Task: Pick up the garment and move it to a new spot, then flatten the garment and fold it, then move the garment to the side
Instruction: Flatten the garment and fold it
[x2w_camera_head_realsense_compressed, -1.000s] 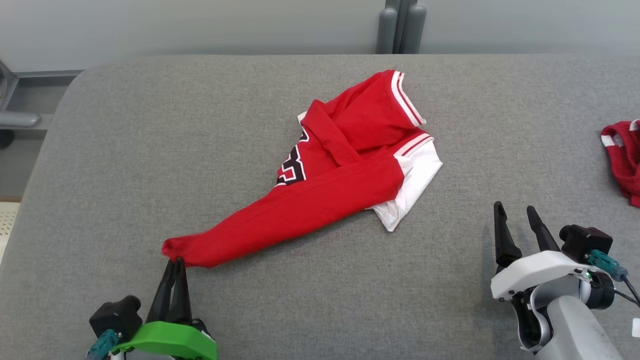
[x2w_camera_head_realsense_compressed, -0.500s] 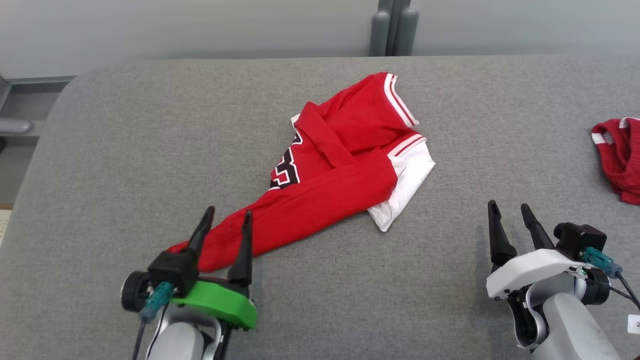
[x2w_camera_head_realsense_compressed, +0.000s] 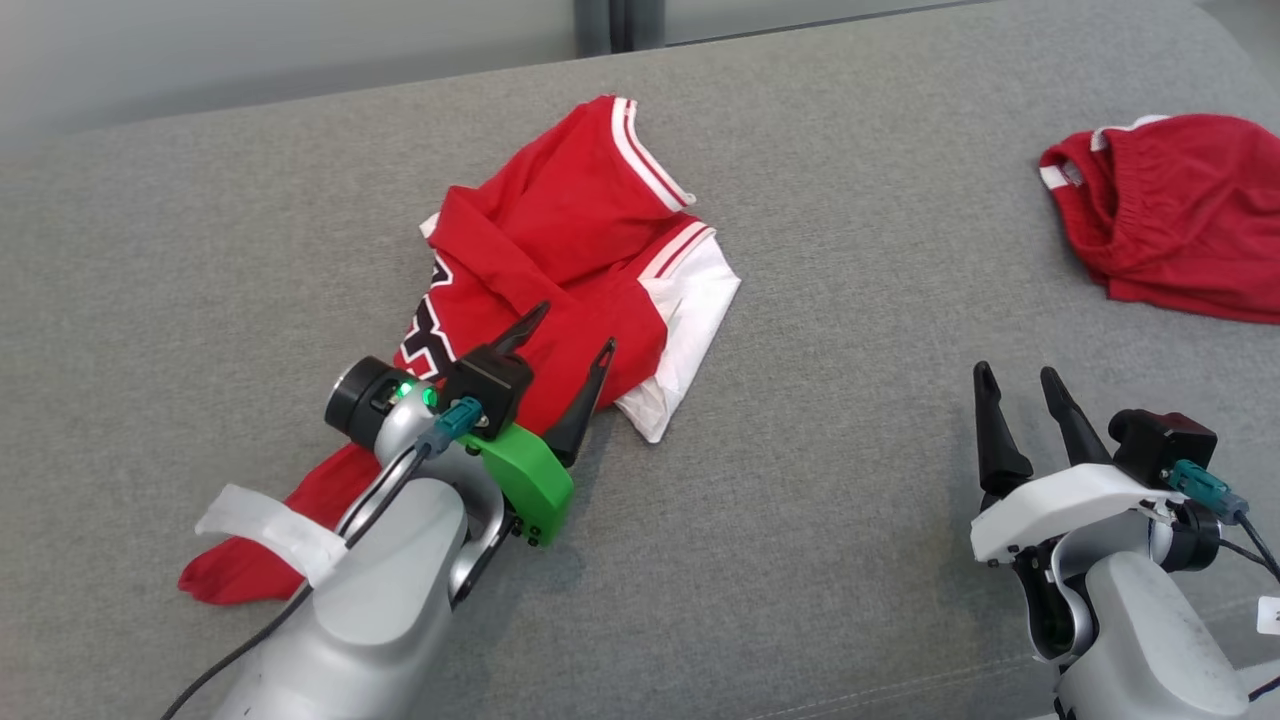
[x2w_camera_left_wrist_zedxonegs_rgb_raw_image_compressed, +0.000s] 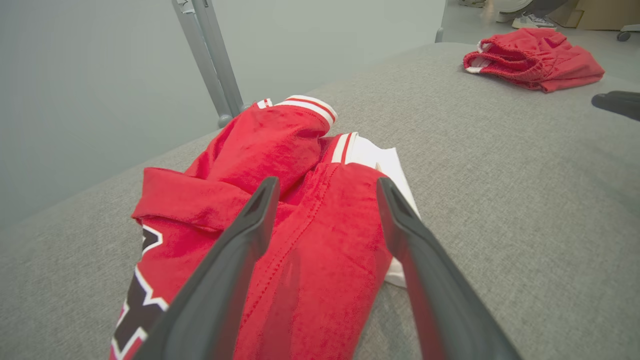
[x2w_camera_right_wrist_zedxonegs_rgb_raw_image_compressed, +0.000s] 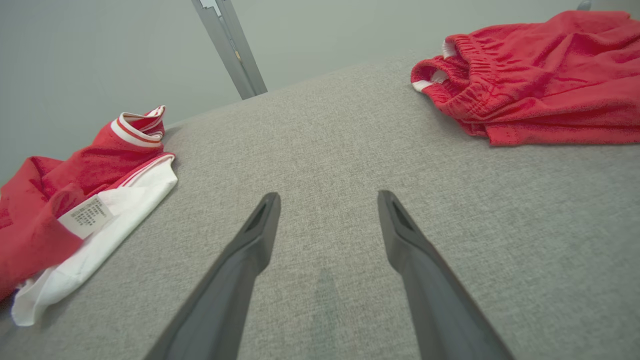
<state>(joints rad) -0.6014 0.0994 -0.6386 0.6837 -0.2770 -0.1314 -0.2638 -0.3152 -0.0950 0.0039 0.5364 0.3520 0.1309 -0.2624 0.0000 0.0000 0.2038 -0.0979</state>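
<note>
While left claw (x2w_camera_head_realsense_compressed: 577, 324) hangs open over the bunched red garment (x2w_camera_head_realsense_compressed: 560, 230) on the surface (x2w_camera_head_realsense_compressed: 850, 420), right claw (x2w_camera_head_realsense_compressed: 1016, 370) open too, empty: best pinch a striped hem corner, not the thick fold, then spread flat.

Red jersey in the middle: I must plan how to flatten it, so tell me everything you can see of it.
The red jersey is soft cloth with a white inner layer, red-and-white striped trim, black-and-white lettering partly hidden, and a white care label. It lies crumpled and folded over itself on the grey fabric surface, one long red part trailing toward the robot's left arm. The open left pincer stands over that part, gripping nothing. The jersey lies apart from the other red garment.
</note>
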